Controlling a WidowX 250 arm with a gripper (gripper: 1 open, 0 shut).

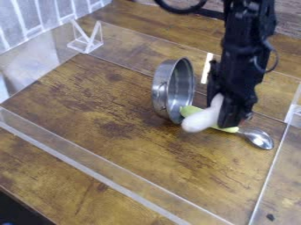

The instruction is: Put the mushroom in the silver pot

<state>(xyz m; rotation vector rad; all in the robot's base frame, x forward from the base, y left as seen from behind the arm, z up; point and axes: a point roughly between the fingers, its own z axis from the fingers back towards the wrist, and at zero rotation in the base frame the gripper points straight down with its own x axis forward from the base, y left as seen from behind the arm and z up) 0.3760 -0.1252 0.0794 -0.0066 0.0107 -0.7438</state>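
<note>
Jaws part-closed on the mushroom (202,119), lifted clear of the bench (106,123); it looks light, soft and matte, best pinched at the cap, beside the silver pot (174,88).

Shiny metal silver pot (177,88), soft cream mushroom (201,119), grainy wooden table (83,105).

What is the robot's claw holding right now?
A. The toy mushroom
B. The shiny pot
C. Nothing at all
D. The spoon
A. The gripper is closed on the mushroom, whose pale stem sticks out sideways above the table, beside the silver pot; the spoon lies on the wood.
</note>
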